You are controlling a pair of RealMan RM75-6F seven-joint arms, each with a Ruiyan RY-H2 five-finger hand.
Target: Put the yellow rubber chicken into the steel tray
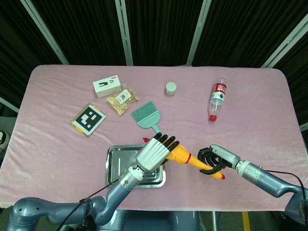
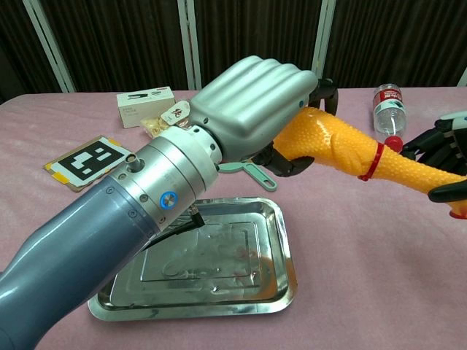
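While the chicken (image 2: 343, 146) hangs in the air just right of the tray (image 2: 281, 251), we have 2 hands on it. Our left hand (image 2: 252, 109) has its fingers wrapped round the fat body end. Our right hand (image 2: 445, 164) curls loosely about the thin neck end near the head, though we cannot tell how firmly it grips.

We judge the chicken light, soft and squeezable, with a pimpled skin that should not slip; the long neck will likely flop if held at one end only. The thick body, where our left hand holds, looks the best place to carry it.

Nothing lies in the steel tray; only reflections show on its floor. Beyond it lie a green brush (image 1: 146, 116), a bottle (image 1: 217, 97), a box (image 1: 107, 86) and a snack bag (image 1: 122, 99).
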